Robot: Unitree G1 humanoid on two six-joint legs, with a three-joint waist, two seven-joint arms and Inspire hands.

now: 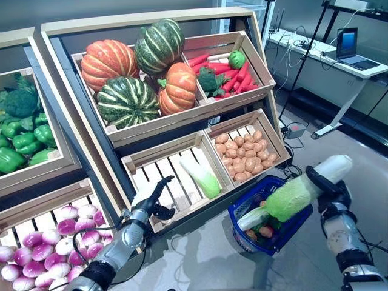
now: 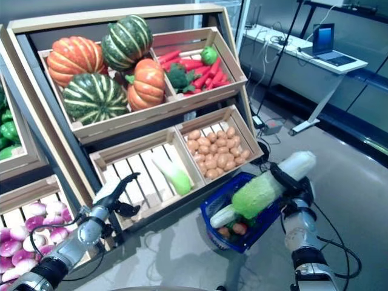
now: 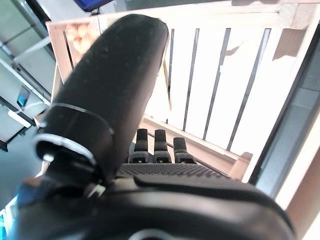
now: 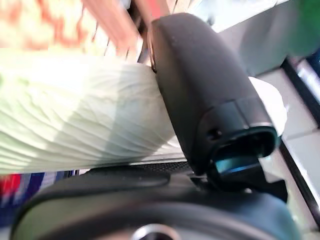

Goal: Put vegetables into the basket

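My right hand [image 1: 328, 189] is shut on a long napa cabbage [image 1: 298, 193], pale green at one end and white at the other. It holds the cabbage slanted over the near right rim of the blue basket [image 1: 242, 209] on the floor. In the right wrist view the thumb [image 4: 200, 80] presses across the cabbage [image 4: 75, 115]. The basket holds another pale cabbage [image 1: 251, 219] and small reddish vegetables [image 1: 265, 231]. My left hand [image 1: 148, 197] is open, fingers straight, at the front edge of the slatted wooden crate [image 1: 159, 162], empty. It also shows in the left wrist view [image 3: 115, 90].
A wooden vegetable stand [image 1: 151, 24] with crates fills the left and centre. One napa cabbage [image 1: 204, 177] lies in the slatted crate, apart from my left hand. A desk [image 1: 339, 60] with a laptop stands at the far right. Grey floor [image 1: 200, 260] lies before the stand.
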